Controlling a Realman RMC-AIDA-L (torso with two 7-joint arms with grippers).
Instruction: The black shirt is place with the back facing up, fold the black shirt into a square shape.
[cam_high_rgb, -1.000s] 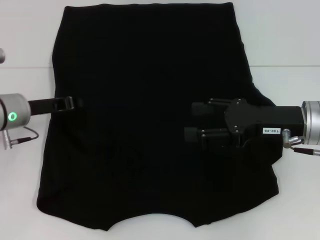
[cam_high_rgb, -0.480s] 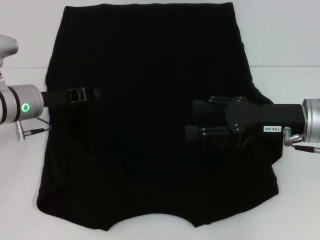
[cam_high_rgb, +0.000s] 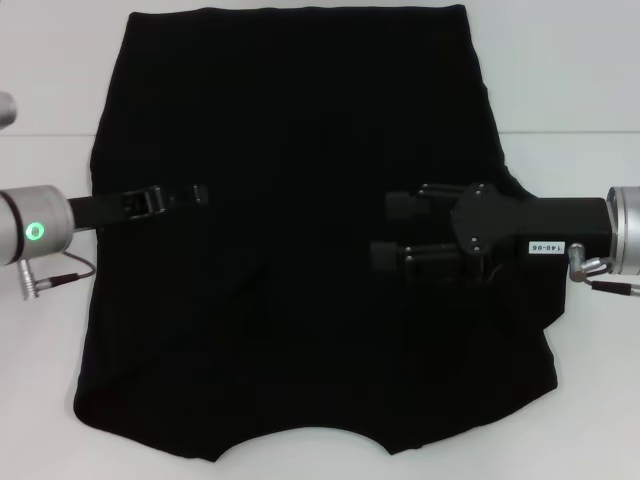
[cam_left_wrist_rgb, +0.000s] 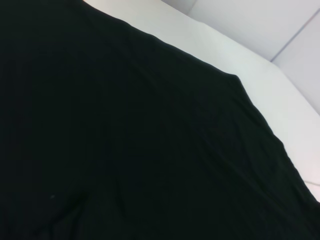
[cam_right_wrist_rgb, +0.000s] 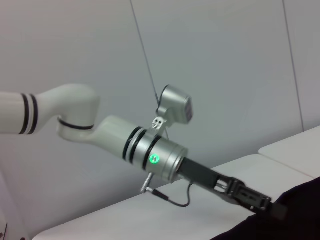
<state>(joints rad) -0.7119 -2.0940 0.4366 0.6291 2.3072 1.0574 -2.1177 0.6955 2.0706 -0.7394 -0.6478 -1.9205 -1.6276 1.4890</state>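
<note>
Shirt: black, spread flat on the white table, covering most of it; curved edge nearest the robot, straight edge at the far side. No lettering shows. Not yet a square.

Left gripper: reaches in over the shirt's left part, low to the cloth. Whether its fingers are parted or pinching cloth cannot be told; black on black hides it. In the right wrist view the left gripper meets the shirt's edge.

Right gripper: over the shirt's right part, fingers spread apart, nothing between them.

Risks, judged: the left gripper could catch only one layer, or none, so a fold drags crooked. The open right gripper hanging above the cloth could pin or bunch it if lowered as the left pulls across.

Change: against a second ago, the left gripper has advanced farther inward from the shirt's left edge; the right gripper has barely shifted. The shirt's outline is the same.
</note>
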